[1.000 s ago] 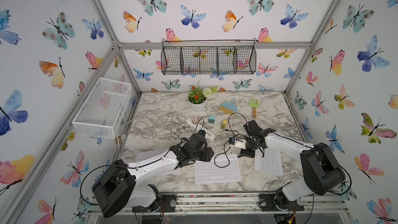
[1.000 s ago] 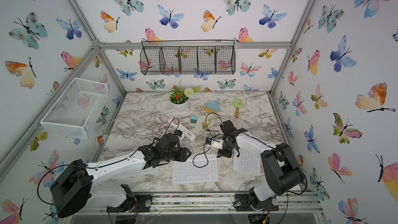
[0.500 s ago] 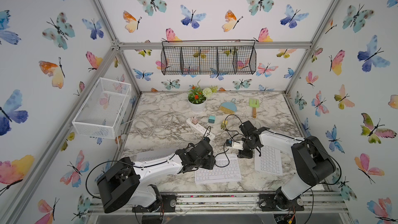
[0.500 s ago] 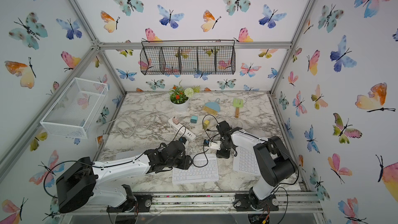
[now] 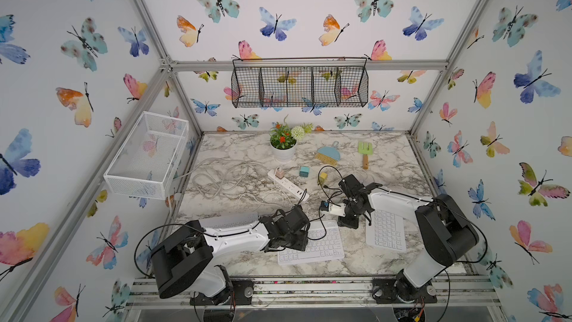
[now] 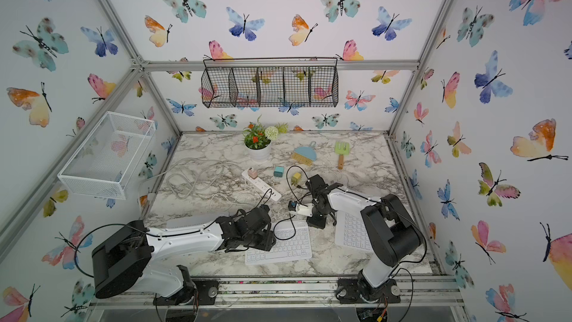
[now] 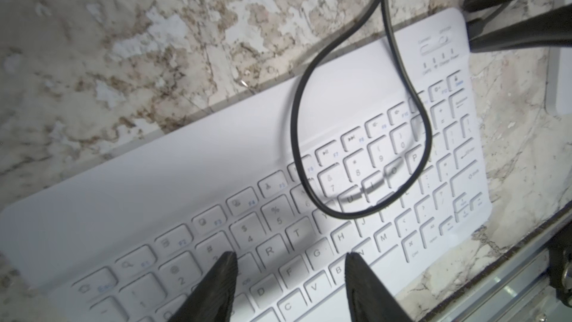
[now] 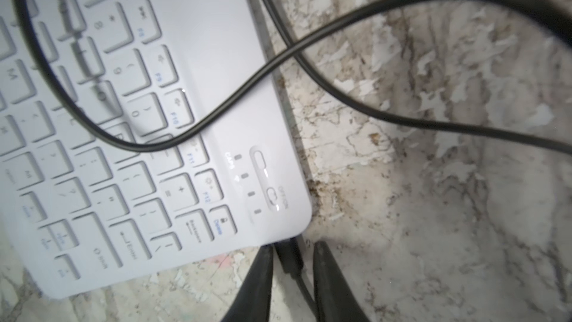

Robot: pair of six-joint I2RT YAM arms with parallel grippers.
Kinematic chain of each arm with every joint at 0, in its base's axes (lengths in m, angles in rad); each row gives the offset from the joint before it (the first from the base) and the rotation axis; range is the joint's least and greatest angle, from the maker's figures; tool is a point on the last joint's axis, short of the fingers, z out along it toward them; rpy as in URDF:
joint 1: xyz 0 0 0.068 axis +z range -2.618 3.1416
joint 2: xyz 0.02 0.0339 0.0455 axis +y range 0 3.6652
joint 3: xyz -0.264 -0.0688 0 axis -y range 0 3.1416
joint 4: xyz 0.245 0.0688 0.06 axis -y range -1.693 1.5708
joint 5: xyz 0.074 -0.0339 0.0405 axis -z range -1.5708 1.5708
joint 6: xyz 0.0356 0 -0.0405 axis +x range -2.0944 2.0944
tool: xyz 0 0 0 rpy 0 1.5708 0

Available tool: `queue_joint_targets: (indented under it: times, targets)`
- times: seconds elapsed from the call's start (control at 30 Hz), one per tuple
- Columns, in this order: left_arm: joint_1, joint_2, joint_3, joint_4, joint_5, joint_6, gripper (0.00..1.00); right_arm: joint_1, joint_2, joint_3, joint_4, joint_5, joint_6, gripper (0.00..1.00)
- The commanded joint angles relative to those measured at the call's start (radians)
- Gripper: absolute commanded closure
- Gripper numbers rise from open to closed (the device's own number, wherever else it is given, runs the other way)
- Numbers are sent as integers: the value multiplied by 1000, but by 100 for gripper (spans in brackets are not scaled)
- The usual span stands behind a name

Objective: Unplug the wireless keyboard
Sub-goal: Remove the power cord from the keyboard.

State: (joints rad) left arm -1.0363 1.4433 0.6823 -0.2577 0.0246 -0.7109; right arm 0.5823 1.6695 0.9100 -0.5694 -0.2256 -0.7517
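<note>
1. The right claw (image 8: 294, 247) has its two black fingers close in on either side of a small black moulded plug (image 8: 288, 258). One finger looks like it's touching and there's a sliver of gap at the other, so I can't tell if it's really biting.
2. That plug goes into the short edge of the slim white plastic wireless keyboard (image 8: 210, 41), right at the corner by the on/off switch. I reckon the stubby, stiff plug body is the place to grab, not the wire behind it, then pull straight out in line with the socket.
3. The thin black rubbery cable (image 7: 297, 137) is limp. It loops over the number keys and trails off onto the table, so it'll probably just flop and drag.
4. The keyboard is thin and flat with rounded corners, a matte finish and low keys. It looks really light, so my guess is it skates along with the plug unless it's pinned.
5. The left claw (image 7: 290, 255) is spread with nothing between its fingers, tips down over the letter keys. I can't tell if they're pressing, but it's a decent spot to brace.
6. The marble-print table (image 8: 433, 181) is smooth and a bit scuffed, so likely slippery. In both top views the keyboard lies near the front edge between the arms, and a second white keyboard (image 5: 385, 230) sits just beside it.
</note>
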Motion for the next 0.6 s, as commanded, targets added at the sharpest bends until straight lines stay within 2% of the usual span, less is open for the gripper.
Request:
queue_joint_targets:
  times: [0.0,0.2,0.43,0.57]
  targets:
    - [-5,45,2,-54,-8,-21,41,18,60,-20,-38,-34,92,77]
    - [-1,117,10,-80,-67,-27,41,32,88,-8,-16,-38,183,81]
    - [2,172,2,-129,-99,-20,42,53,40,-46,-30,3,33,78]
    - [1,197,9,-194,-139,15,43,53,71,-14,-77,2,-11,79]
